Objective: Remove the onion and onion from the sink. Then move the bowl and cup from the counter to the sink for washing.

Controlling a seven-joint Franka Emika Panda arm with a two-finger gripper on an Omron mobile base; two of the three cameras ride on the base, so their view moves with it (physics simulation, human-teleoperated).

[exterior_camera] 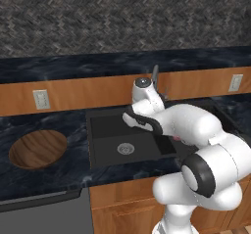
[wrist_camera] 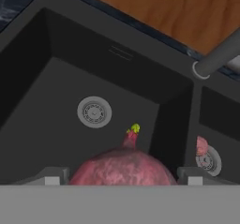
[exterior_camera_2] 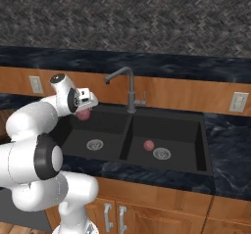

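Pink onion [wrist_camera: 123, 168] sits pinched in your wide-spread claw [wrist_camera: 123, 178], above the left basin of the sink [wrist_camera: 42, 45]. It's round and may slip back in.

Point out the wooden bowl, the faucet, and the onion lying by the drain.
wooden bowl [exterior_camera: 37, 149], left base view, inner floor.
faucet [exterior_camera_2: 131, 88], right base view, upright stem.
onion by the drain [exterior_camera_2: 148, 145], right base view, its middle.

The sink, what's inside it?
The sink has a metal drain in each basin. One onion lies in the right basin beside its drain. Another onion sits between the gripper's fingers, above the left basin; the arm covers that basin's left end.
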